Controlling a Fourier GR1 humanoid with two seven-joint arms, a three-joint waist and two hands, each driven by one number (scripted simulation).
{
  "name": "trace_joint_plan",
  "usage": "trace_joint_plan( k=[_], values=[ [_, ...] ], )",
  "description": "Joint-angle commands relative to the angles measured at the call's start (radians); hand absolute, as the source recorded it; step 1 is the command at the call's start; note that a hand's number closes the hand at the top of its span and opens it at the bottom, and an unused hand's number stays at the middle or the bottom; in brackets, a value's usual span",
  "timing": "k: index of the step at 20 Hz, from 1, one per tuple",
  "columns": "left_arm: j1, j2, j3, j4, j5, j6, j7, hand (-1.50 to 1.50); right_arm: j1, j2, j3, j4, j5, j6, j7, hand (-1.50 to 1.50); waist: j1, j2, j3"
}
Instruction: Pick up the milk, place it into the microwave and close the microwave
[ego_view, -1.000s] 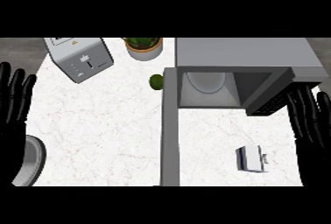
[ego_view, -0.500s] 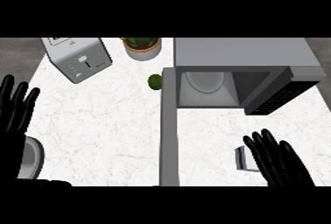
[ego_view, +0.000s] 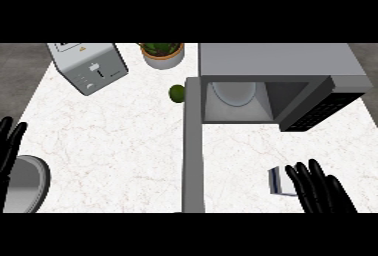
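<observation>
Milk: a small carton (ego_view: 277, 180) lies on the tabletop (ego_view: 125, 140) at the lower right, in front of the microwave and well apart from it; its right part is hidden by the right hand.
Right hand: (ego_view: 323, 192) comes in from the lower edge, fingers straight and spread, fingertips over the carton's right edge; whether they touch it cannot be told.
Left hand: (ego_view: 9, 145) shows at the left edge, fingers up and spread, holding nothing.
Microwave: (ego_view: 273, 62) stands at the upper right with its door (ego_view: 314, 105) swung open toward the left; a round plate (ego_view: 235, 92) sits inside the open chamber.
Toaster: (ego_view: 88, 67) stands at the upper left, tilted.
Plant pot: (ego_view: 162, 52) stands at the top, between the toaster and the microwave.
Green fruit: a small round one (ego_view: 177, 93) lies just left of the microwave.
Bowl: a grey rim (ego_view: 26, 185) shows at the lower left, beneath the left hand.
</observation>
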Motion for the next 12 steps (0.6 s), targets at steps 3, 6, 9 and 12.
trace_joint_plan(
  k=[3,6,9,12],
  values=[
    [0.049,-0.050,-0.037,-0.050,-0.032,-0.006,-0.006,-1.50,0.002,-0.014,-0.092,0.056,0.006,-0.029,-0.033,-1.50,0.001,0.001,0.000],
    [0.035,0.009,0.064,0.002,0.061,-0.066,-0.013,-1.50,0.039,0.008,-0.054,0.123,0.058,-0.047,-0.099,-1.50,-0.001,0.001,0.000],
    [0.148,-0.040,0.020,-0.108,0.040,-0.084,-0.009,-1.50,-0.017,-0.012,-0.182,0.178,-0.047,-0.027,-0.081,-1.50,0.005,0.000,0.000],
    [0.201,-0.066,0.028,-0.095,0.025,-0.127,-0.073,-1.50,-0.062,-0.004,-0.217,0.282,-0.069,-0.011,-0.131,-1.50,0.007,0.001,0.000]
  ],
)
